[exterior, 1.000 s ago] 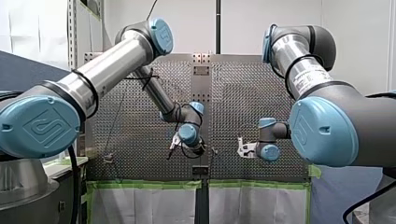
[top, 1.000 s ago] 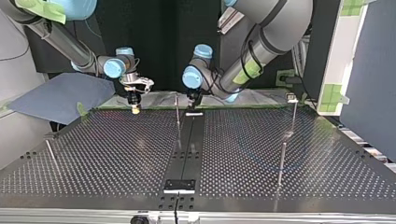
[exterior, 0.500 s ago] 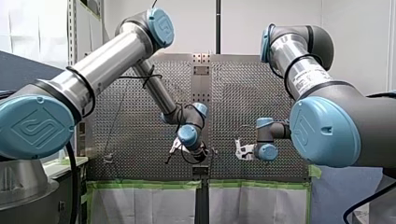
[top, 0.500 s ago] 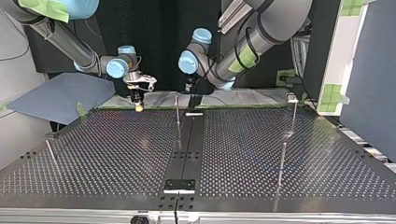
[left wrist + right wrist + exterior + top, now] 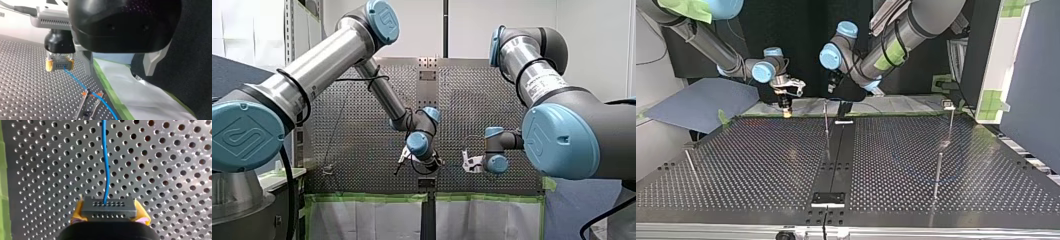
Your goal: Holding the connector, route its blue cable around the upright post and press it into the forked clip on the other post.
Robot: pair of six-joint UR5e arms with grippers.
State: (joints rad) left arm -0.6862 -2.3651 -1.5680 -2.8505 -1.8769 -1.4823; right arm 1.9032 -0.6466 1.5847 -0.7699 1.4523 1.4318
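My right gripper (image 5: 109,216) is shut on a dark connector (image 5: 109,207), its yellow pads on either side. The blue cable (image 5: 106,165) leaves the connector and runs ahead over the perforated table. In the left wrist view the same connector (image 5: 59,65) hangs just above the table, and its cable (image 5: 76,80) slopes down into the orange-tipped forked clip (image 5: 92,94). My left gripper (image 5: 118,72) stands open above and beside the clip, holding nothing. In the top view the clip post (image 5: 826,120) rises between my right gripper (image 5: 786,107) and my left gripper (image 5: 833,87).
Thin upright posts (image 5: 950,122) (image 5: 937,175) stand at the top view's right, and another post (image 5: 690,162) leans at its left. A dark strip (image 5: 833,165) runs down the table's middle. Green tape (image 5: 110,87) edges the table beside white sheeting.
My left arm has lifted and swung toward the top view's left, away from the table. My right gripper with the connector has crept a little toward the middle post.
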